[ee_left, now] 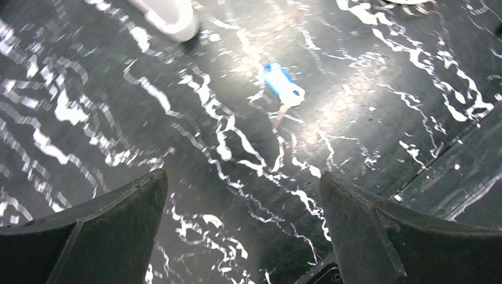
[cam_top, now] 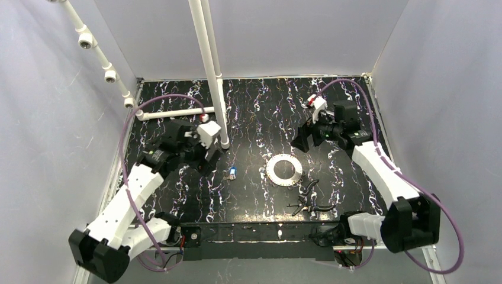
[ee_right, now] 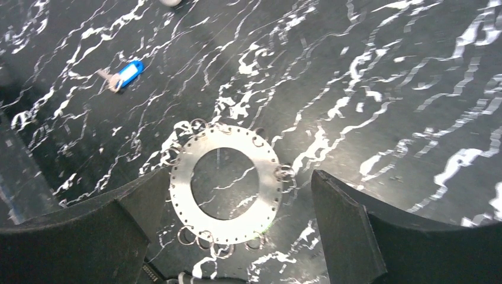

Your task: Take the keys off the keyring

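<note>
- The left gripper (ee_left: 243, 184) hangs well above the table (ee_left: 89, 71), its jaws spread wide with nothing between them.
- The key (ee_left: 283, 83), blue-headed, lies flat and loose on the dark marbled top just ahead of that gripper, well apart from the keyring. I judge it removed.
- The keyring (ee_right: 182, 195) lies flat near the middle of the table, to the right of the key. Only small bare wire loops (ee_right: 198, 236) hang at its rim (no second key shows on it), so little or nothing seems left to do.
- The right gripper (ee_right: 237, 180) hovers above the ring, jaws wide apart, holding nothing.
</note>
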`<control>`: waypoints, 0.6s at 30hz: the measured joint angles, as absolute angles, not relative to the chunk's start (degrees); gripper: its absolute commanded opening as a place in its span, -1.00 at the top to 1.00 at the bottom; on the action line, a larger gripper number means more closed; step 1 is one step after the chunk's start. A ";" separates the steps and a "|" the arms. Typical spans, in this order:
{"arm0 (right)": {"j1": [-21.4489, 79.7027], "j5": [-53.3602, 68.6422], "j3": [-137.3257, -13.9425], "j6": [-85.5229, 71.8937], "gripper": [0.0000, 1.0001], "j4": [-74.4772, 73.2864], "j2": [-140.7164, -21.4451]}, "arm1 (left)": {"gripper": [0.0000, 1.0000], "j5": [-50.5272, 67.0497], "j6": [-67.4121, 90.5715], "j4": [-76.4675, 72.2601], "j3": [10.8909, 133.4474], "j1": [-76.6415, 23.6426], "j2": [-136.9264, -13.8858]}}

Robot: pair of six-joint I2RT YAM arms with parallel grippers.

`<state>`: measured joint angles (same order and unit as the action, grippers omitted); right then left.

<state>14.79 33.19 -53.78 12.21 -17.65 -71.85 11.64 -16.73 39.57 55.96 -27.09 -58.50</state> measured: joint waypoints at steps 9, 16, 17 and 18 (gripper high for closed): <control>13.91 20.51 -50.35 10.41 -0.96 -18.83 -59.37 | -0.97 3.25 -9.91 41.54 52.51 -19.07 -44.25; 13.87 11.60 -45.47 7.77 -0.96 -20.43 -50.43 | -0.97 -8.19 -7.40 40.36 46.89 -16.58 -35.38; 13.87 10.66 -44.99 7.40 -0.96 -20.49 -49.32 | -0.97 -8.60 -7.38 40.38 46.63 -16.34 -35.07; 13.87 9.80 -44.42 7.05 -0.96 -20.29 -48.47 | -0.97 -9.78 -7.38 40.23 45.91 -16.03 -34.06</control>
